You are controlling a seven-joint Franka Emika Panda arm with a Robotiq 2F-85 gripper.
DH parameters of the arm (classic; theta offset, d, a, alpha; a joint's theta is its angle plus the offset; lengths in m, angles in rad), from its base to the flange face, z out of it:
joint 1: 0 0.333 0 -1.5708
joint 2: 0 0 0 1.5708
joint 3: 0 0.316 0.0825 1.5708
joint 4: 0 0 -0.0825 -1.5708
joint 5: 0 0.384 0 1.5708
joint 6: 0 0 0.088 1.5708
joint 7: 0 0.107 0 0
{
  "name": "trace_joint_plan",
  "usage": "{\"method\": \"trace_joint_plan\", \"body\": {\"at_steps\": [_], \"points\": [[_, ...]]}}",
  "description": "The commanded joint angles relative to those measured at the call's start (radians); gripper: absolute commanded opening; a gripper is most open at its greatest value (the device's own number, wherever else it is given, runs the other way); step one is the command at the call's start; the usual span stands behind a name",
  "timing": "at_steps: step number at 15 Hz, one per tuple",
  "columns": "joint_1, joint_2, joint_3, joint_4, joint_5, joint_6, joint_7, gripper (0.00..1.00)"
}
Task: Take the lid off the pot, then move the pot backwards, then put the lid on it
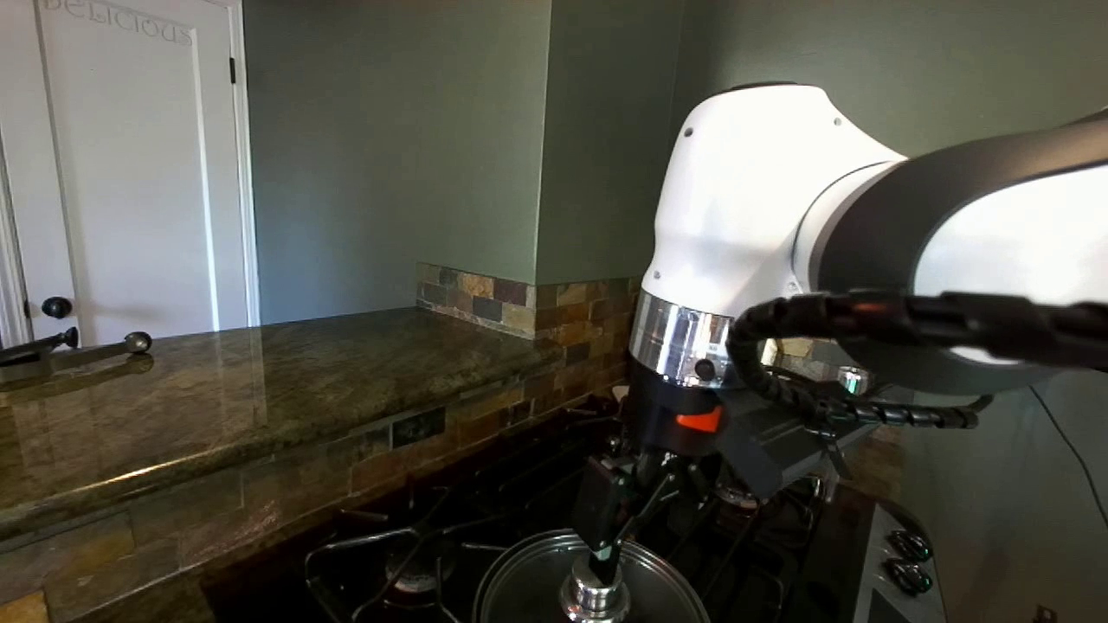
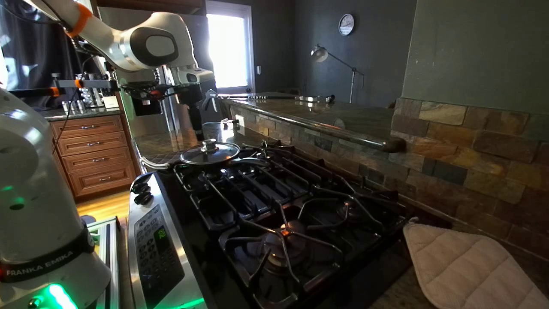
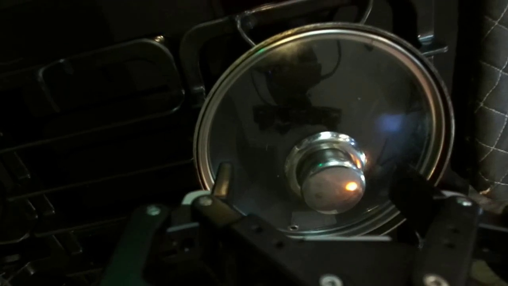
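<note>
The round glass lid [image 2: 193, 157] with a shiny metal rim lies level at the far end of the stove. It also shows in an exterior view [image 1: 528, 588], cut off by the lower edge, and in the wrist view [image 3: 258, 139]. Its metal knob [image 3: 332, 188] stands up from the centre. My gripper [image 3: 317, 184] is open, with one finger on each side of the knob and space between. In both exterior views the fingertips [image 1: 604, 564] [image 2: 200, 134] are close above the knob. The pot's body cannot be made out; the lid hides what lies under it.
Black stove grates [image 2: 257, 184] surround the lid. A control panel [image 2: 161, 253] with knobs runs along the stove's front. A raised stone counter [image 1: 286, 372] and tiled wall stand behind. A pale pot holder [image 2: 472, 266] and a dark quilted pad [image 3: 494, 119] lie beside the stove.
</note>
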Motion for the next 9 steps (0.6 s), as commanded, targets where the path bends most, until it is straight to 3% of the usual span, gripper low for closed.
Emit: {"method": "trace_joint_plan", "body": {"at_steps": [1,9], "points": [[0.01,0.046,-0.001,0.022,-0.035,0.008,0.041,1.0],[0.013,0.111,0.01,0.057,-0.106,0.061,0.046,1.0]]}}
